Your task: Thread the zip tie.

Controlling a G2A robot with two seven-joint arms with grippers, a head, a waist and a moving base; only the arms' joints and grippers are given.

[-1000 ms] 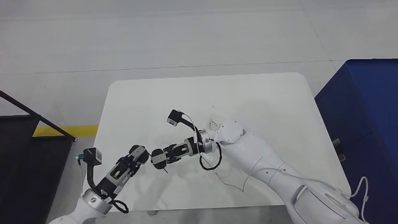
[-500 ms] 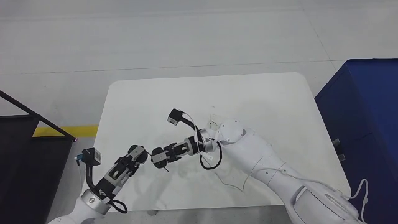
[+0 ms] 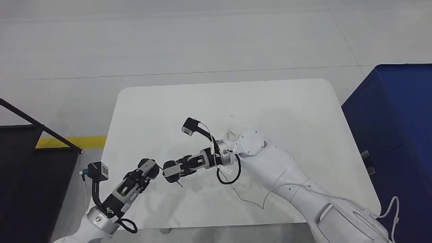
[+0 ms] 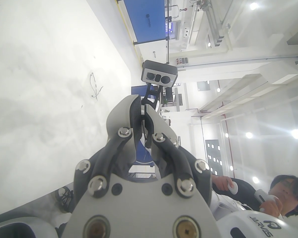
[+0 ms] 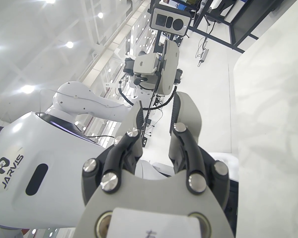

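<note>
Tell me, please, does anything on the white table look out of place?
One thing: a thin, pale, tangled strand lies loose on the white table, apart from the shut left gripper. I cannot tell what it is.

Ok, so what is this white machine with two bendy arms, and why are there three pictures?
It is a robot with two arms, working over a white rounded table. One picture looks down from a camera above its arms. The other two come from little cameras on its wrists, so each sees its own arm's end up close. The left arm's fingers are pressed together. The right arm's fingers are apart, a thin black zip tie between them. A thin pale looped strand lies on the table.
</note>
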